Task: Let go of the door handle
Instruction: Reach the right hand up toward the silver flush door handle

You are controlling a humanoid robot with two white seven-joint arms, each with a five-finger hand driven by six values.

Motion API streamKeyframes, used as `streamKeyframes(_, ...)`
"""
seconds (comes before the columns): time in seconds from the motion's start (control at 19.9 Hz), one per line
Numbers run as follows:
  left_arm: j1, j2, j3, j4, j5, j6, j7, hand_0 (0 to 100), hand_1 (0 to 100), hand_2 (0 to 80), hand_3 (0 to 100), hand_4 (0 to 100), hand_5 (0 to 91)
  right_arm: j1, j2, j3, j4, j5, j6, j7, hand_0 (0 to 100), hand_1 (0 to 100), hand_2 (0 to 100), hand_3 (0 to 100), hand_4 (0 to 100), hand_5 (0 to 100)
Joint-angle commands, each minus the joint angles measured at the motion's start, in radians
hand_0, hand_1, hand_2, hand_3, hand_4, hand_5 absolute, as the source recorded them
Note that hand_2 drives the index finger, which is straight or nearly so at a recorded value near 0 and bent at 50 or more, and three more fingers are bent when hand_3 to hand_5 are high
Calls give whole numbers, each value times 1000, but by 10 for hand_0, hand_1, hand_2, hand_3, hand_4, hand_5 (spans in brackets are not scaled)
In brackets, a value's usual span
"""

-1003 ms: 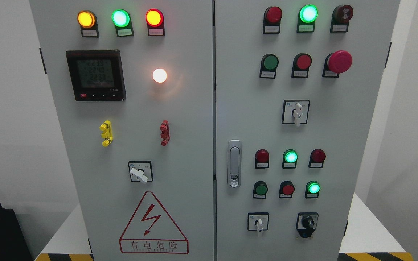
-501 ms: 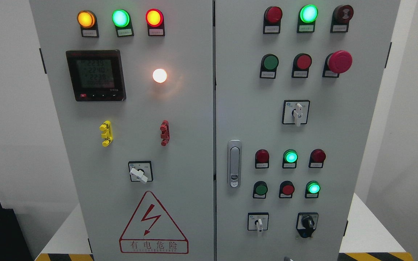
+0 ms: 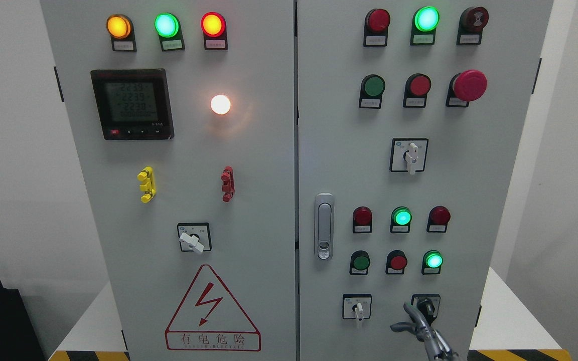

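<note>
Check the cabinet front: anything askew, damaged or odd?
Nothing looks damaged. Both doors sit shut and the door handle lies flush with no hand on it. One selector knob on the left door points diagonally, unlike the upright ones. The right hand partly covers the bottom-right black switch.

White floor (image 3: 507, 311), grey cabinet (image 3: 269, 150) on it

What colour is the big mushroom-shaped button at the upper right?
Red; the mushroom button shows clearly in the head view.
</note>
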Motion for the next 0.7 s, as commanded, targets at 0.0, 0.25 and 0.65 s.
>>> streamKeyframes(0.0,0,0,11,17,0,1,0,120,389,0,0,0,0,-172,63,123,115,350,84,-40,291,275,0,909,901,985)
streamKeyframes(0.25,1,0,11,17,0,1,0,120,389,0,0,0,0,-177,63,185,149,485,154,-31,276,258,0,947,926,996)
streamKeyframes(0.65,0,0,11,17,0,1,0,120,389,0,0,0,0,-240,68,219,192,521,213,69,288,246,0,1000,1000,1000)
